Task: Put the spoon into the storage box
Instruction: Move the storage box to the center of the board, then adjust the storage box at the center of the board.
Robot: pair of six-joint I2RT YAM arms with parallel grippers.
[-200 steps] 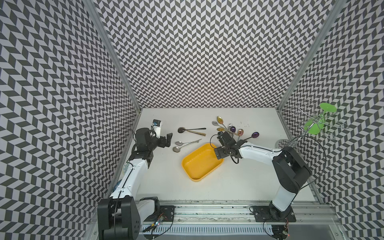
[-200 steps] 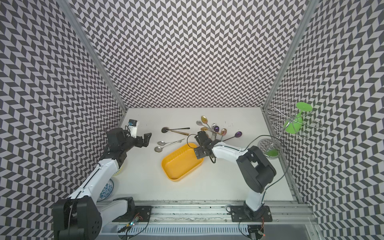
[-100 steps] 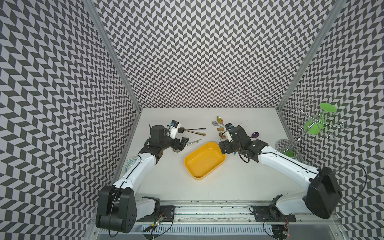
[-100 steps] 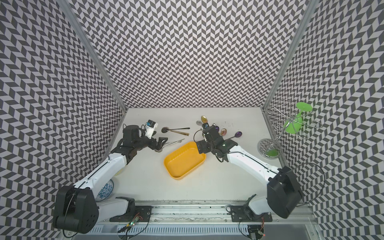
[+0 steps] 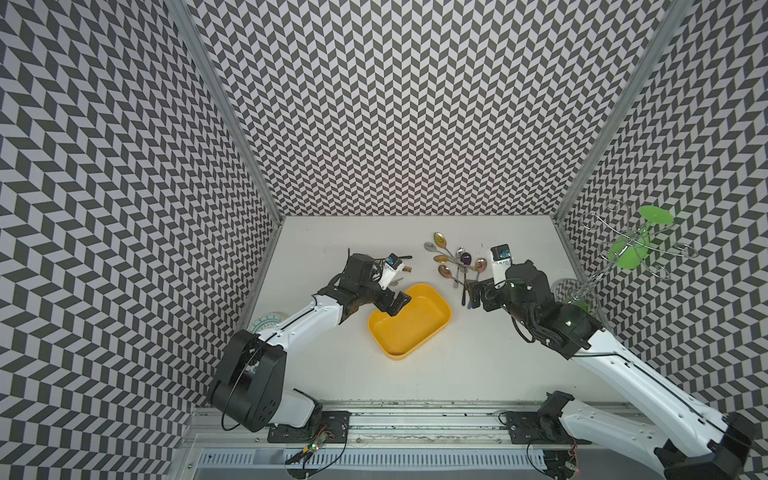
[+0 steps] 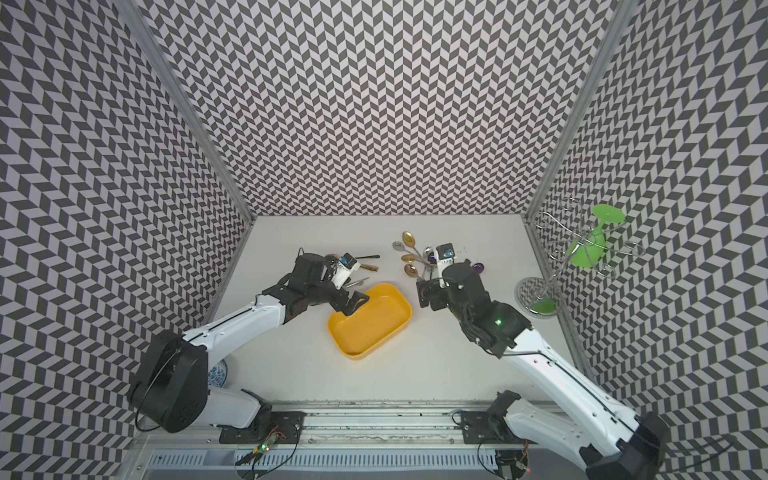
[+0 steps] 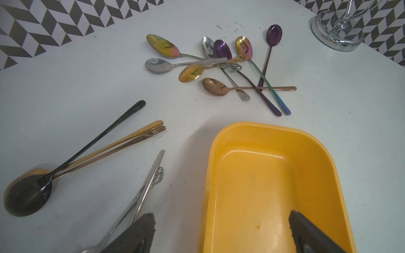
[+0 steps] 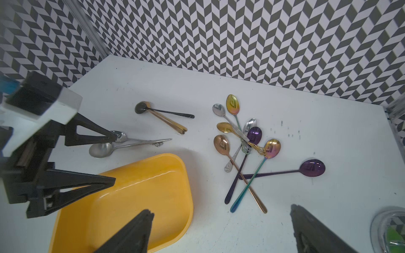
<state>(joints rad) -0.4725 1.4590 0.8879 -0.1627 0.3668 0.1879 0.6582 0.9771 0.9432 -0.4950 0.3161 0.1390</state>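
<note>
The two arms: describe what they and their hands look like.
Both the left arm and right arm have white shells with black joints and thin black cables. The left hand and right hand are black, with triangular, cut-out fingers. Each wrist carries a white camera block topped blue; a green light glows on the right arm.

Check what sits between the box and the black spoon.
Two silver spoons, side by side, plus the gold pair's handles right beside the black spoon. The right wrist view shows it best.
</note>
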